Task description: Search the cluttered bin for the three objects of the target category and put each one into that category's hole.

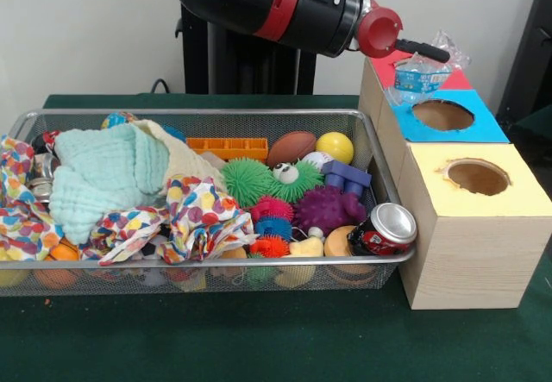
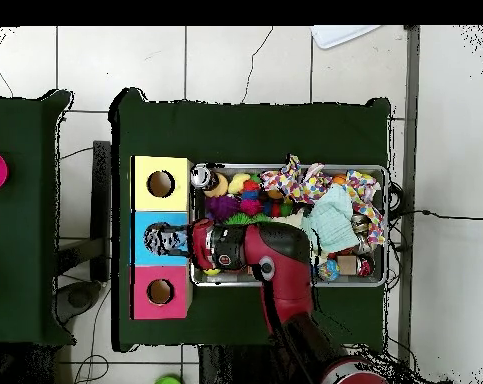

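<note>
A crushed clear plastic bottle [image 1: 420,77] with a blue label hangs in the air over the row of wooden boxes, near the border of the red top [image 1: 458,80] and the blue top [image 1: 485,127]. My gripper [image 1: 423,58] is shut on the bottle, with one black finger [image 1: 424,51] showing above it. In the overhead view the bottle [image 2: 165,240] covers the blue box's hole and the gripper [image 2: 179,241] sits beside it. The blue hole [image 1: 442,115] and the yellow hole [image 1: 477,177] stand open. The red hole [image 2: 160,291] shows only from overhead.
The wire bin [image 1: 216,114] holds a mint cloth [image 1: 103,175], a patterned cloth [image 1: 200,214], spiky balls [image 1: 246,180], a football [image 1: 291,147], a yellow ball [image 1: 335,147] and a dented soda can [image 1: 385,229] in the corner by the yellow box [image 1: 470,253].
</note>
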You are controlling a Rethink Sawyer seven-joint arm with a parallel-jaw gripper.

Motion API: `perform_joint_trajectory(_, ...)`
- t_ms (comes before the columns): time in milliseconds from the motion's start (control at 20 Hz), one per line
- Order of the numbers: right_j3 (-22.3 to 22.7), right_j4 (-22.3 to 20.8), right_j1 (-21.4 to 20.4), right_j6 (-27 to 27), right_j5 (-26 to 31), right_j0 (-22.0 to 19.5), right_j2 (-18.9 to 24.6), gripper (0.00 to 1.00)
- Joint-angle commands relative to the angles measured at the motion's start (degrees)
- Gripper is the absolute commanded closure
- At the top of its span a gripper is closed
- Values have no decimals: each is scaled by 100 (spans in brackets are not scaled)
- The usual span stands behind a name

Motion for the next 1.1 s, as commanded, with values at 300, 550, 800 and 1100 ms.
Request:
perform_joint_trajectory(300, -182, 871, -31, 91, -247, 331, 526, 0)
perform_joint_trajectory(550, -167, 1097, -158, 167, -225, 520, 470, 0)
perform_joint_trajectory(800, -305, 1125, -34, 175, -248, 566, 456, 0)
perform_joint_trajectory(1100, -274, 1107, -62, 94, -152, 560, 404, 0)
